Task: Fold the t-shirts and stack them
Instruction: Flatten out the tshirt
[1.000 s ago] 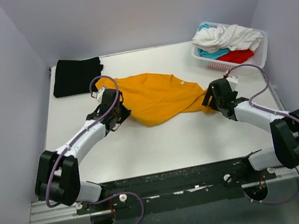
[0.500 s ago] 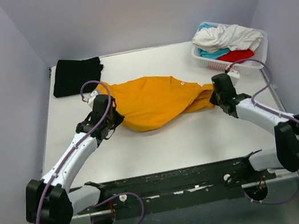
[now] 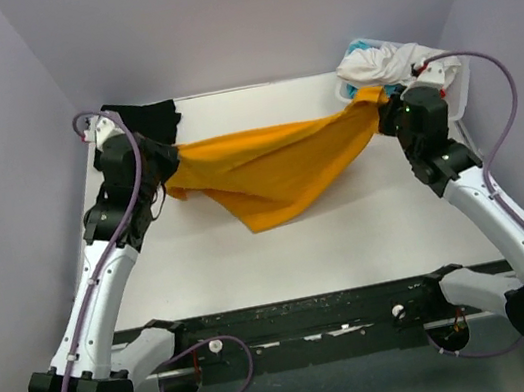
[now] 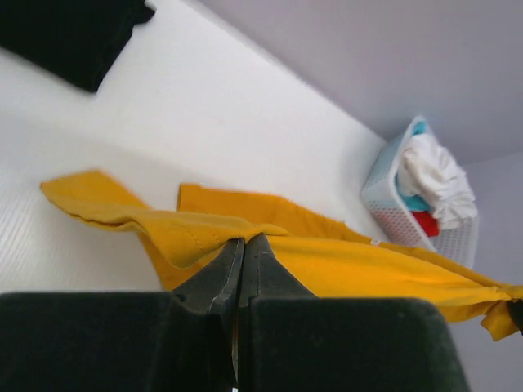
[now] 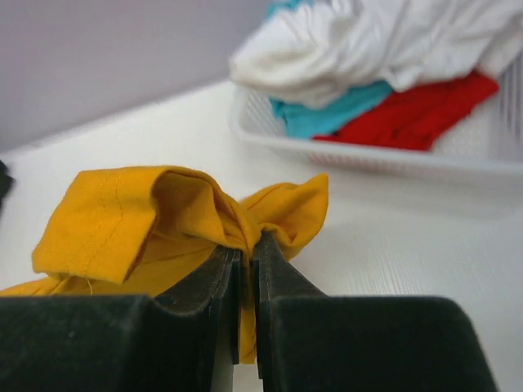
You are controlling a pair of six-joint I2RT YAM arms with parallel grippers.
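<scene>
Top external view has the mustard-orange t-shirt [image 3: 268, 170] strung between the two arms above the middle of the table [image 3: 351, 241]. Its upper edge is pulled nearly taut from side to side, and the rest sags to a loose point; whether the tip touches the surface cannot be told. Holding it at two spots set well apart is probably meant to spread the cloth so it can be laid flat for folding.

The left gripper [image 3: 164, 168] pinches a fold at the shirt's left end; the left wrist view shows its jaws pressed together with fabric between them. The right gripper [image 3: 388, 113] likewise clamps a bunched hem or sleeve at the right end.

A black t-shirt [image 3: 151, 114] lies folded at the far left corner, likely the start of the stack. At the far right, the white basket [image 5: 392, 167] holds a white t-shirt [image 5: 392, 41], a teal t-shirt [image 5: 327, 114] and a red t-shirt [image 5: 409, 118], all crumpled and not yet folded.
</scene>
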